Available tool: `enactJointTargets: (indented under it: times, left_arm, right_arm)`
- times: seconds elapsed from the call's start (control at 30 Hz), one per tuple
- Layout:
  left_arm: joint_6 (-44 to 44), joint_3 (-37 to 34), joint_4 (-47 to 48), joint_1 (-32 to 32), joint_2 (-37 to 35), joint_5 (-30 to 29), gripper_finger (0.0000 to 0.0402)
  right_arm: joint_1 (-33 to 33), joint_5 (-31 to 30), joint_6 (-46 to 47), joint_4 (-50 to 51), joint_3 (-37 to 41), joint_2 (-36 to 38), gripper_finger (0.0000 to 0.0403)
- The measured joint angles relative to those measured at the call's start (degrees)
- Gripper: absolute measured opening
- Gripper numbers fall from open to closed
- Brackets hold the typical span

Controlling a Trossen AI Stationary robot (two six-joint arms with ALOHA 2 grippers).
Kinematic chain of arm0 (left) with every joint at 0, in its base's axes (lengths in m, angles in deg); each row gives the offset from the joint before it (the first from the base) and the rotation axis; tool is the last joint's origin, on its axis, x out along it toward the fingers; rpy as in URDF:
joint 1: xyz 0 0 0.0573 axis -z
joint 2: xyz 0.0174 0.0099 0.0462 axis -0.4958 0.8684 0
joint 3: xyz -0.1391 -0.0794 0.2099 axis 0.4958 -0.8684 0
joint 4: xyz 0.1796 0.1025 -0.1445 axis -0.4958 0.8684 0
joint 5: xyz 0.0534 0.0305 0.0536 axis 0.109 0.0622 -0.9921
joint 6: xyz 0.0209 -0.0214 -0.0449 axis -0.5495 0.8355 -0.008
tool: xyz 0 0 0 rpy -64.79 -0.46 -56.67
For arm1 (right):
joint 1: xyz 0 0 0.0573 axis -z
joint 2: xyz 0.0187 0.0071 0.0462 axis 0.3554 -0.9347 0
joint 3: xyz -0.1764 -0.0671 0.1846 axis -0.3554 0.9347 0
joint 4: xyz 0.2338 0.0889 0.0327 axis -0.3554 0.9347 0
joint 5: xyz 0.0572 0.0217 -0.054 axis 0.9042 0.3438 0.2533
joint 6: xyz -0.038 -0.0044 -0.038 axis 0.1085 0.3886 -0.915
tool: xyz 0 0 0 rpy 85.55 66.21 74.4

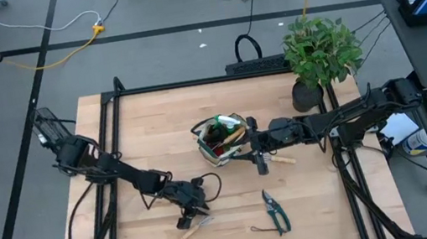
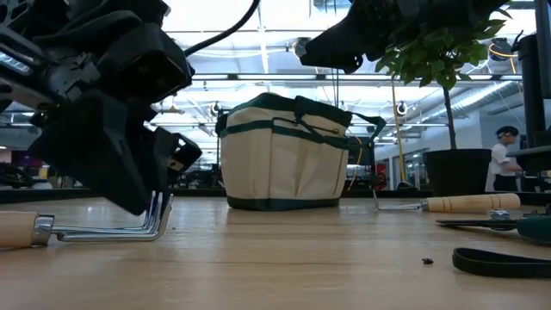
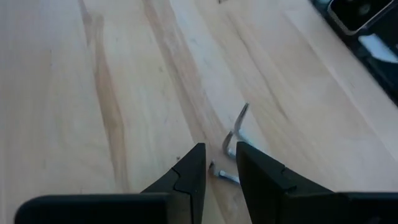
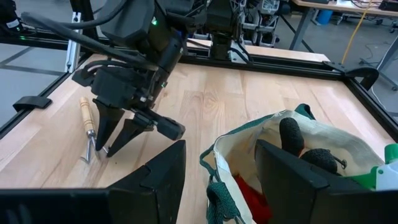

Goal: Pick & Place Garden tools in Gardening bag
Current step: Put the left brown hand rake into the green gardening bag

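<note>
The gardening bag (image 1: 218, 139) stands upright near the middle of the bench (image 1: 148, 138), toward the far edge. Its mouth is open. Inside it, the right wrist view shows a black glove (image 4: 292, 140) against the near wall, red fabric (image 4: 252, 202) lower down, and a green item (image 4: 390, 158) at the far side; the high view also shows a wooden handle (image 1: 233, 137) lying across the opening. Other contents cannot be identified.

The right tool (image 4: 221, 165) hangs just beside the bag rim, on the side facing the potted plant (image 1: 320, 51). Its fingers (image 4: 163, 168) are spread apart and hold nothing; the bag's green-trimmed edge (image 4: 214, 158) sits in the gap between them.

The left tool (image 1: 190, 214) is lowered to the bench surface near the front edge, at the metal end of the wooden-handled rake (image 1: 193, 228). In the left wrist view its fingers (image 3: 189, 171) stand a narrow gap apart, with the bent tines (image 3: 235, 127) just ahead of the tips; the fingers do not pinch the rake.

The pruning shears (image 1: 275, 210) lie flat on the bench, near the front edge and well apart from the bag. A second wooden-handled tool (image 2: 469, 203) lies on the bench just beside the bag, under the right arm.
</note>
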Motion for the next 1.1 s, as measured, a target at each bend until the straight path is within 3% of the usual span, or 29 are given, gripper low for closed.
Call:
enactJointTargets:
  times: [0.17,0.37,0.8,1.1]
  left_arm:
    - [-0.71,-0.04,-1.83,-0.58,1.01,0.92,0.0087]
    - [-1.12,0.0,-1.86,-1.63,0.91,2.49,0.0011]
    - [-3.37,0.0,-1.63,-1.92,0.1,0.33,0.0006]
    - [-12.34,1.88,4.76,-3.52,-10.87,-3.21,0.0005]
  right_arm:
    - [0.0,0.0,0.0,0.02,0.0,0.0,0.0183]
    - [0.02,0.0,0.0,0.12,0.0,0.0,0.0183]
    - [0.0,0.02,0.01,0.15,0.0,0.0,0.0183]
    - [0.0,0.02,-0.06,-0.52,0.0,0.04,0.0183]
